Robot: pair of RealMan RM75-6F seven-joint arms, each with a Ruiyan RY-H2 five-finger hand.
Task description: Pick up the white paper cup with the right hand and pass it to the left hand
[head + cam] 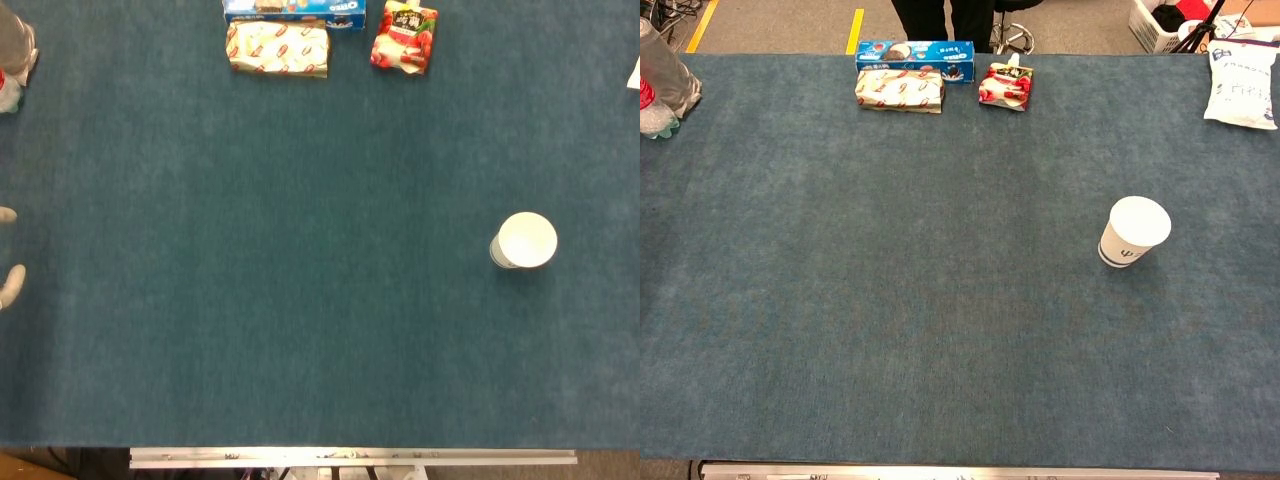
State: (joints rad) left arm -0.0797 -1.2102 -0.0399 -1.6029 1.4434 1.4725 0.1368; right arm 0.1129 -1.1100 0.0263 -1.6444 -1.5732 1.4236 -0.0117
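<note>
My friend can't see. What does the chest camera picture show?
A white paper cup stands upright, alone on the right side of a blue table. Snack packets line the far edge, a white bag lies at the far right corner, and no robot hand shows.
</note>
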